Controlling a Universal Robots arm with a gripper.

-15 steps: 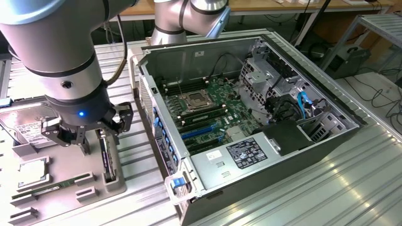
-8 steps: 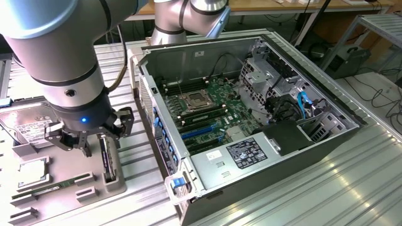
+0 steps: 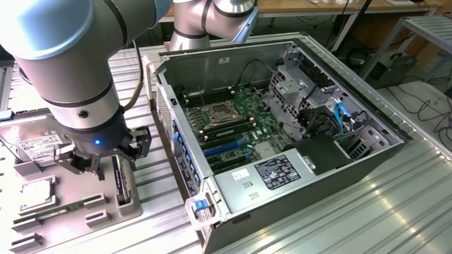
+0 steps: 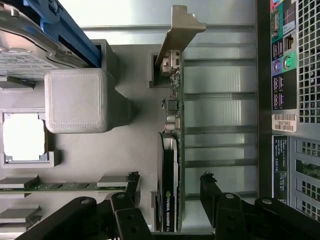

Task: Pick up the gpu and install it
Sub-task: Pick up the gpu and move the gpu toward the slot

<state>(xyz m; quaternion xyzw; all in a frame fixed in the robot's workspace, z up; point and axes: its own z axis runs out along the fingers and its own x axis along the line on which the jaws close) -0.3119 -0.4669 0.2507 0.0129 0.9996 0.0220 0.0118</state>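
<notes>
The gpu (image 4: 169,165) is a thin black card standing on edge in a slot of the grey parts holder (image 4: 135,145), with its pale metal bracket (image 4: 181,32) at the far end. In the exterior view the gpu (image 3: 124,185) is a dark slab at the holder's right side, just under my gripper (image 3: 111,164). My gripper (image 4: 170,186) is open, and its two black fingers (image 4: 133,184) stand one on each side of the card's near end, apart from it. Nothing is held.
The open computer case (image 3: 339,95) lies to the exterior view's right of the holder, motherboard (image 3: 236,119) exposed. Its rear panel (image 4: 295,100) runs beside the holder. On the holder also lie a hard drive (image 3: 32,140), a processor (image 3: 35,193) and a green memory stick (image 3: 60,209).
</notes>
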